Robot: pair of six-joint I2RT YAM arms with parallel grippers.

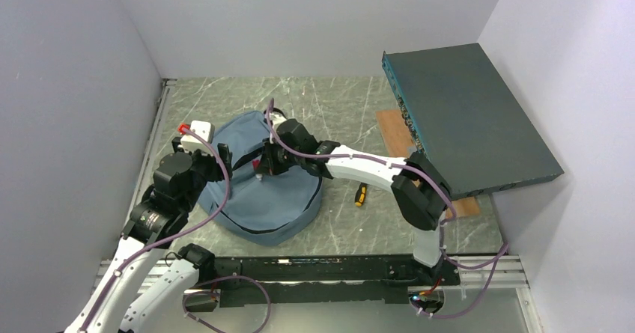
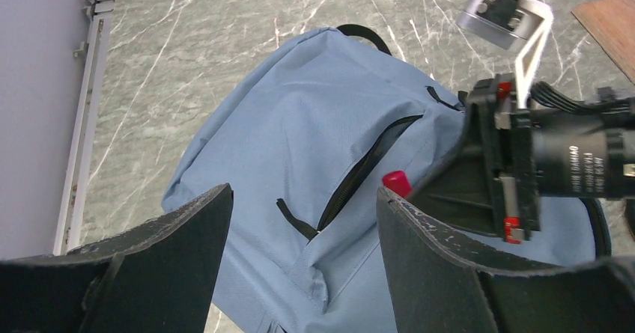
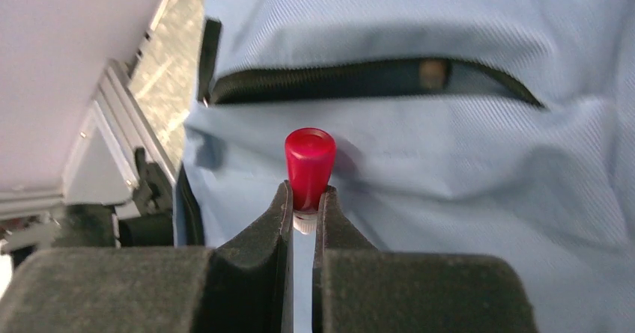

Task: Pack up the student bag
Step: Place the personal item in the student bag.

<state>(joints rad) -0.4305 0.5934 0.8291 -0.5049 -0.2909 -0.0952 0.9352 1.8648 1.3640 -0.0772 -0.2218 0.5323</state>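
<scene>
Soft, even light falls from overhead, leaving faint shadow around the student bag point(image 1: 277, 198). Close up, the right gripper's point(image 3: 303, 202) near parts look blurred.

motor print: small white lettering on the black wrist motor point(image 2: 580, 157), right of the left pincer point(image 2: 303, 194); too blurred to read
elsewhere: no legible text or numbers

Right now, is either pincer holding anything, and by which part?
The right pincer is shut on a red glue stick with a white end, pinching it by the red part. The left pincer is open and empty above the student bag.
</scene>
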